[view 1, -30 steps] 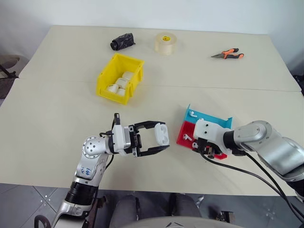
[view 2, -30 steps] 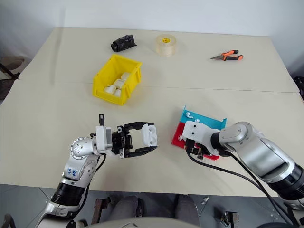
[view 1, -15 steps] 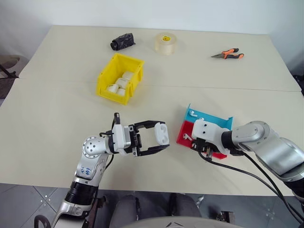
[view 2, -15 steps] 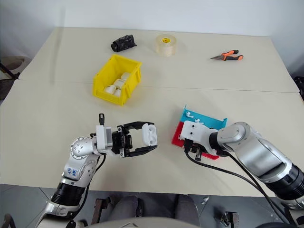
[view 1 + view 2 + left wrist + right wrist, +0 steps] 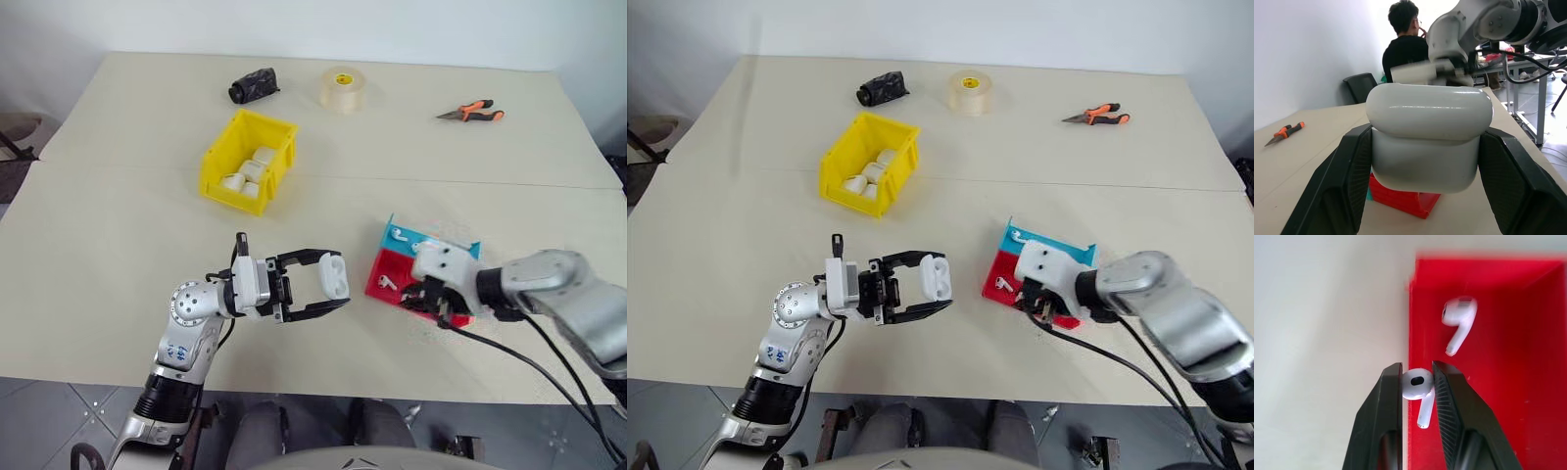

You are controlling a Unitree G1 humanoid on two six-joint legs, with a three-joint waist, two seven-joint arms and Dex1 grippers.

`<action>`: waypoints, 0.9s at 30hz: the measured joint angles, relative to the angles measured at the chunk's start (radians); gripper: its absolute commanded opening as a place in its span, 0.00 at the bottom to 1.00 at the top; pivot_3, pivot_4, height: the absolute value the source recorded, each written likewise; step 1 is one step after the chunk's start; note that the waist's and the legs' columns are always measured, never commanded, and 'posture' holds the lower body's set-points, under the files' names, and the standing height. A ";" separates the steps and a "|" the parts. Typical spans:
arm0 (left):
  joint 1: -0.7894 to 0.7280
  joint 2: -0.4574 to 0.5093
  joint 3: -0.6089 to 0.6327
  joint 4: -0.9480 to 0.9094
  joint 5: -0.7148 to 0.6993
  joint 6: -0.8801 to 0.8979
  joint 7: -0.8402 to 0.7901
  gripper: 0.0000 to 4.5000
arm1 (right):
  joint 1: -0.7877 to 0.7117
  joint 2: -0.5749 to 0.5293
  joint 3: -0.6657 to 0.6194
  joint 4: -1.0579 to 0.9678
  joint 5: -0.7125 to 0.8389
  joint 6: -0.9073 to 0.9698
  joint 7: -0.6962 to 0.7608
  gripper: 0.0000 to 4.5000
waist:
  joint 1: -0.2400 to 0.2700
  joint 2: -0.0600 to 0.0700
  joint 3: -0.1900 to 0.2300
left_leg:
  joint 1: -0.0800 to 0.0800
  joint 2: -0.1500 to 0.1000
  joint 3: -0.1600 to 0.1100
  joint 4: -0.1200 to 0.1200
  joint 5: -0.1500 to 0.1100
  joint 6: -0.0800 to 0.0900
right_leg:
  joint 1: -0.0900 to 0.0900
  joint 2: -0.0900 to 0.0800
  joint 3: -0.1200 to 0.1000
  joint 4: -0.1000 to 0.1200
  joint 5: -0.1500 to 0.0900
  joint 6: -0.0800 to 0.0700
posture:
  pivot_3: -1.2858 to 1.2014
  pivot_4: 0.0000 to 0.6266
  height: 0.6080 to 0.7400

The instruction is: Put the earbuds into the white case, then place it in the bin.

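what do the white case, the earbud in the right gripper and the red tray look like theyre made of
White case: looks like smooth glossy plastic; light streaks reflect on its rounded lid.
Earbud pinched in the right gripper: seemingly glossy white hard plastic, with a dark port on its head.
Red tray: probably matte plastic, an even red with sharp straight walls; whether moulded or printed can't be told.

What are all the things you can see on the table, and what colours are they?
white case: one, white, held above the table's near part.
earbuds: four; one held, one in the tray's red part, two in its blue part.
tray: one, red and blue, near right.
bin: one, yellow, left of centre, white cases inside.
tape roll: one, tan, far side.
pliers: one, orange-handled, far right.
black bundle: one, far side.
table: one, beige.
person: one, in black, seated beyond the table.
left gripper: jaws shut on the white case.
right gripper: jaws shut on an earbud.
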 measured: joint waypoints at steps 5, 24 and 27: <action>-0.007 -0.033 -0.007 0.004 -0.033 0.022 -0.020 0.62 | 0.099 0.247 -0.290 0.045 0.246 -0.106 0.026 0.17 | -0.002 -0.002 0.001 | 0.001 0.000 0.000 0.000 0.000 0.000 | 0.000 0.000 0.000 0.000 0.000 0.000 | 0.52 0.24 1.00; -0.125 -0.078 0.018 0.018 -0.205 0.293 -0.034 0.62 | 0.178 0.797 -0.197 -0.076 0.502 -0.432 -0.300 0.17 | -0.005 0.000 0.001 | 0.001 0.000 0.000 0.000 0.000 0.000 | 0.000 0.001 0.001 0.002 0.000 0.000 | 0.52 0.24 1.00; -0.128 -0.072 0.028 0.018 -0.215 0.329 -0.036 0.62 | 0.211 0.809 -0.147 -0.072 0.458 -0.484 -0.296 0.17 | -0.005 0.000 0.000 | 0.001 0.000 0.001 -0.001 0.000 0.000 | 0.000 0.001 0.001 0.002 0.000 0.000 | 0.52 0.24 1.00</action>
